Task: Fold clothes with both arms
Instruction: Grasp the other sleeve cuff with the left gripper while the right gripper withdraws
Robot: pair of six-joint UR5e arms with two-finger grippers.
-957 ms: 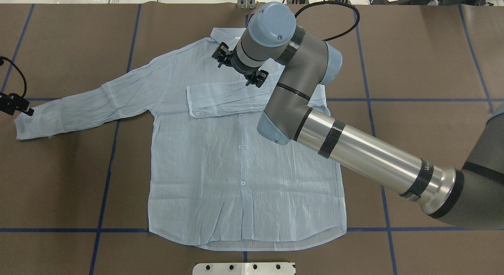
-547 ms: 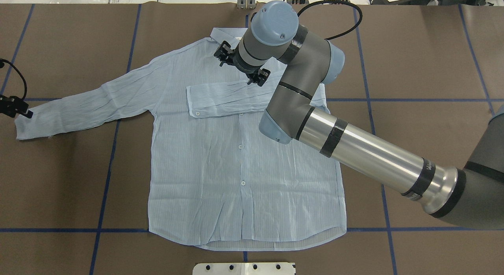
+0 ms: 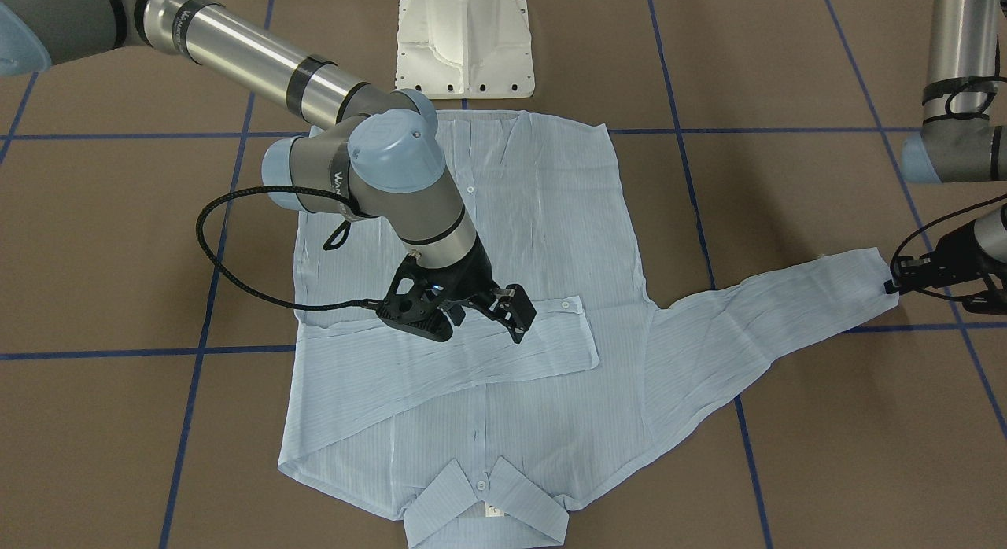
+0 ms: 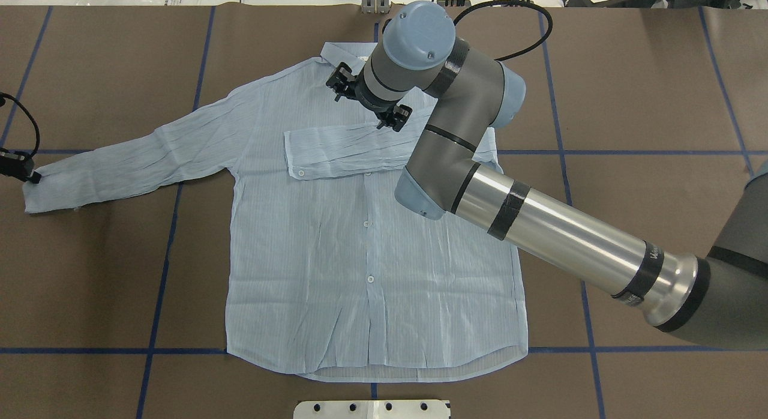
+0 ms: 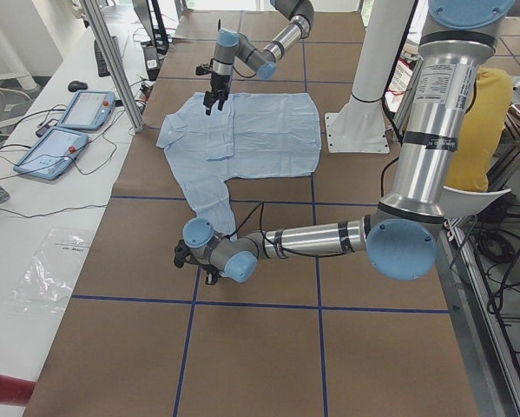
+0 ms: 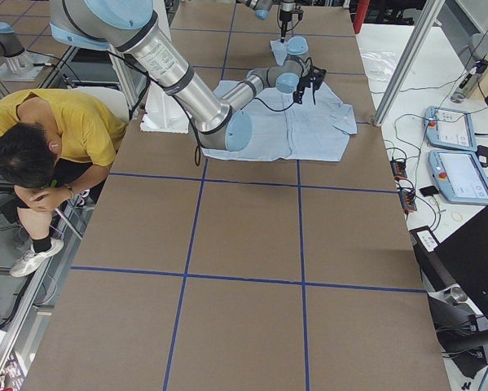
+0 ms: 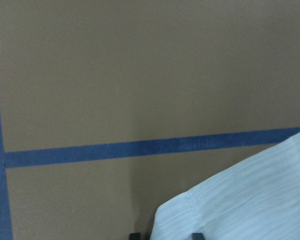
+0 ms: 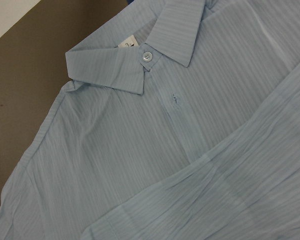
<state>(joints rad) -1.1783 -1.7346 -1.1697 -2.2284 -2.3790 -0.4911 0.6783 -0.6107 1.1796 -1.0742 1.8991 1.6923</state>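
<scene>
The clothes are one light-blue shirt [image 4: 336, 245] lying flat and buttoned, front up, with its collar [image 3: 488, 510] at the table's far side. One sleeve [image 4: 342, 149] is folded across the chest. My right gripper [image 3: 470, 319] hovers open just above that fold, nothing between its fingers; the right wrist view shows the collar [image 8: 139, 65], chest, folded sleeve and some table. The other sleeve [image 4: 120, 167] stretches out to my left. My left gripper [image 4: 27, 174] sits low at its cuff [image 7: 240, 205], whose corner lies between the parted fingertips [image 7: 134, 235].
The white pedestal base [image 3: 464, 38] stands at the near table edge behind the hem. A black cable [image 3: 228, 250] loops off the right wrist. Blue tape lines [image 4: 162, 257] grid the brown tabletop. A seated person in yellow [image 6: 48, 130] is beside the table; two pendants [image 5: 86, 109] lie beyond it.
My left gripper has partly closed at the cuff's end; the sleeve has not moved. The right arm shifted a little to the right, its gripper still open.
</scene>
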